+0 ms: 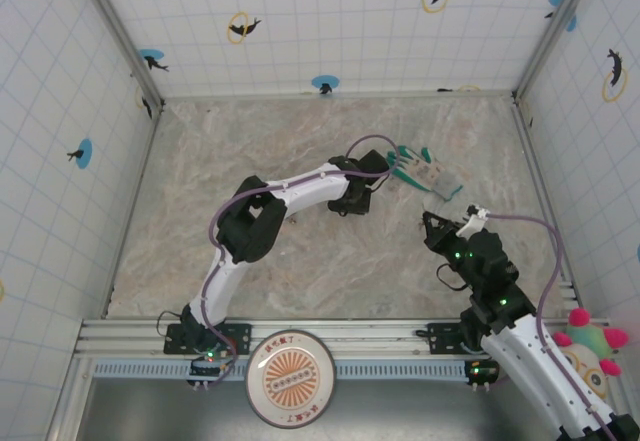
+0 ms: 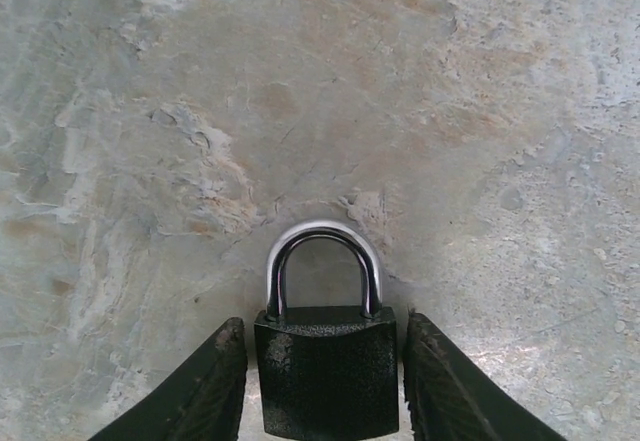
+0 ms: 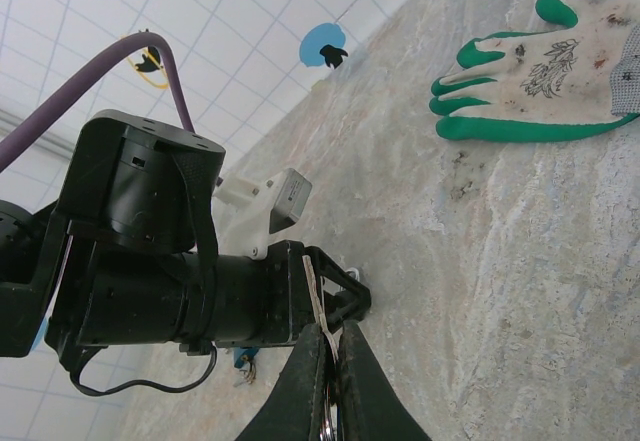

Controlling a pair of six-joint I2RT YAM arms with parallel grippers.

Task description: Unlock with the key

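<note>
Key (image 3: 326,423), thin silvery metal, pinched in right hand (image 3: 330,346); padlock (image 2: 326,371) textured black.

We look down on the whole table (image 1: 300,266) from above and behind. Our left wrist camera hangs close over the padlock (image 2: 326,376). The right one skims low leftward, sharing the glove (image 3: 540,81) with the overhead view.

Top cam: both arms out over marble bench (image 1: 250,141), glove toward back-right.
L arm (image 1: 300,186) runs from near-left base, elbow bent, white forearm reaching to mid-bench; L claw (image 1: 357,201) dark, pointing down at bench, just left of green/white glove (image 1: 430,171) lying flat. R arm (image 1: 520,346) comes in from near-right corner, R claw (image 1: 434,225) near glove's near side, not touching. Purple cable (image 1: 545,261) on each arm. Round orange/white disc (image 1: 290,376) on front rail betw bases; plush toy (image 1: 592,346) at far right. Tiled walls (image 1: 300,21) w/ dolphin stickers.
</note>
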